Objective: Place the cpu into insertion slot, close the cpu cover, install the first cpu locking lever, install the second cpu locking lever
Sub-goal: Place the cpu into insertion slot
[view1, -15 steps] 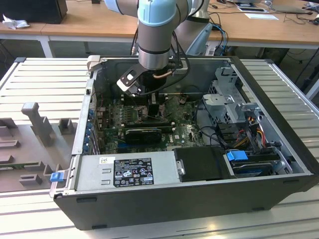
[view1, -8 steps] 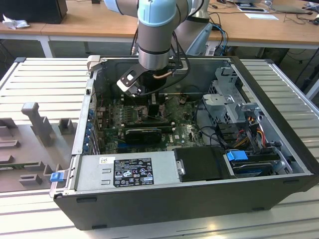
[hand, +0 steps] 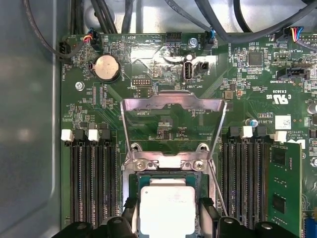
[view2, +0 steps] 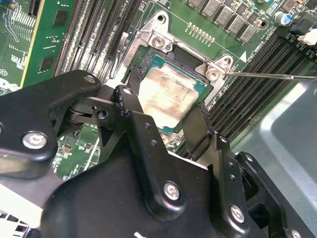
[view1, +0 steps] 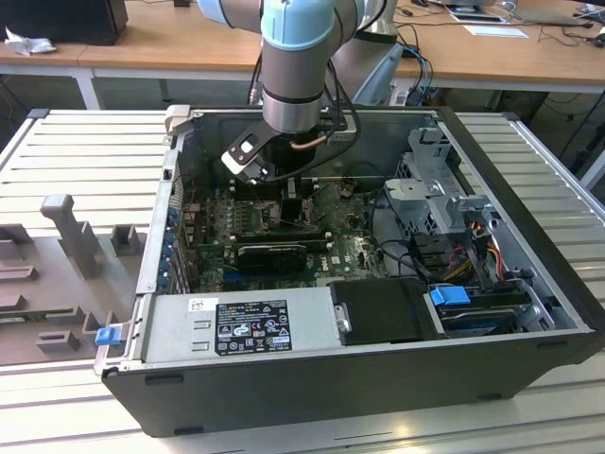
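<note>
Cpu (view2: 166, 96) in the insertion slot (view2: 157, 40), tool (view2: 161, 109) close astride it (grip unclear)

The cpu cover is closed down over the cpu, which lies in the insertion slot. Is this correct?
No. The cpu cover is open, swung back off the insertion slot, as the first wrist view shows. The cpu does lie in that slot.

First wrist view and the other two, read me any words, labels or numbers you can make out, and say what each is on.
motherboard: white lettering beside the parts, too small to read.
white sticker on the motherboard: print too small to read.
power supply label, in the exterior view: black with white print, too small to read.
cpu: no text can be made out on its face.
</note>
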`<state>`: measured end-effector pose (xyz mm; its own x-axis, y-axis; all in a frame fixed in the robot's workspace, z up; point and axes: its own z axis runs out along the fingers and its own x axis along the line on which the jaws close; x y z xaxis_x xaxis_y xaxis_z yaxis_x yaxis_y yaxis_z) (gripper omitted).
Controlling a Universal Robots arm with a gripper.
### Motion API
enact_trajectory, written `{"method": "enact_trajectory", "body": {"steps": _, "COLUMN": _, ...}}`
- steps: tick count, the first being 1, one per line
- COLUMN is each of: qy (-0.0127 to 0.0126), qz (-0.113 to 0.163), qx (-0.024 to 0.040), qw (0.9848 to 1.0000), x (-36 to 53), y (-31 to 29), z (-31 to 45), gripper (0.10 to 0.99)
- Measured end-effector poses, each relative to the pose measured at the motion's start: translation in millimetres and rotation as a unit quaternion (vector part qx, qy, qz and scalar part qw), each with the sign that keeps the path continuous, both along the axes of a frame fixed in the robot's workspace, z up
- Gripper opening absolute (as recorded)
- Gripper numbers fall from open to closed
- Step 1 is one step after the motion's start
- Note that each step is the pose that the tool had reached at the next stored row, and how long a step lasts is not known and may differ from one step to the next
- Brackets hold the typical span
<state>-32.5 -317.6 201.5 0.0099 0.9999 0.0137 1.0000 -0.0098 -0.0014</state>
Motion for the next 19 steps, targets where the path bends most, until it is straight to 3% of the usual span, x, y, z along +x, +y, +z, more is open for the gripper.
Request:
{"method": "enact_trajectory", "body": {"steps": 2, "qy": 0.0, "qz": 0.0, "qx": -0.0064, "qw": 1.0, "x": 0.0, "y": 0.0, "z": 0.0, "gripper": 0.604}}
{"method": "enact_trajectory", "body": {"steps": 4, "qy": 0.0001, "qz": 0.0, "qx": -0.0077, "qw": 1.0, "x": 0.0, "y": 0.0, "z": 0.4, "gripper": 0.604}}
{"method": "enact_trajectory", "body": {"steps": 6, "qy": 0.0, "qz": 0.0, "qx": -0.0075, "qw": 1.0, "x": 0.0, "y": 0.0, "z": 10.6, "gripper": 0.604}}
{"method": "enact_trajectory", "body": {"steps": 8, "qy": 0.0001, "qz": 0.0, "qx": -0.0074, "qw": 1.0, "x": 0.0, "y": 0.0, "z": 14.3, "gripper": 0.459}}
{"method": "enact_trajectory", "body": {"steps": 9, "qy": 0.0001, "qz": 0.0, "qx": -0.0074, "qw": 1.0, "x": 0.0, "y": 0.0, "z": 14.4, "gripper": 0.341}}
{"method": "enact_trajectory", "body": {"steps": 10, "qy": 0.0002, "qz": 0.0, "qx": -0.0075, "qw": 1.0, "x": 0.0, "y": 0.0, "z": 14.6, "gripper": 0.341}}
{"method": "enact_trajectory", "body": {"steps": 11, "qy": 0.0001, "qz": 0.0, "qx": -0.0075, "qw": 1.0, "x": 0.0, "y": 0.0, "z": 14.7, "gripper": 0.22}}
{"method": "enact_trajectory", "body": {"steps": 12, "qy": 0.0001, "qz": 0.0, "qx": -0.0075, "qw": 1.0, "x": 0.0, "y": 0.0, "z": 14.8, "gripper": 0.22}}
{"method": "enact_trajectory", "body": {"steps": 14, "qy": 0.0002, "qz": 0.0, "qx": -0.0076, "qw": 1.0, "x": 0.0, "y": 0.0, "z": 15.4, "gripper": 0.106}}
{"method": "enact_trajectory", "body": {"steps": 19, "qy": 0.0002, "qz": 0.0, "qx": -0.0076, "qw": 1.0, "x": 0.0, "y": 0.0, "z": 16.7, "gripper": 0.106}}
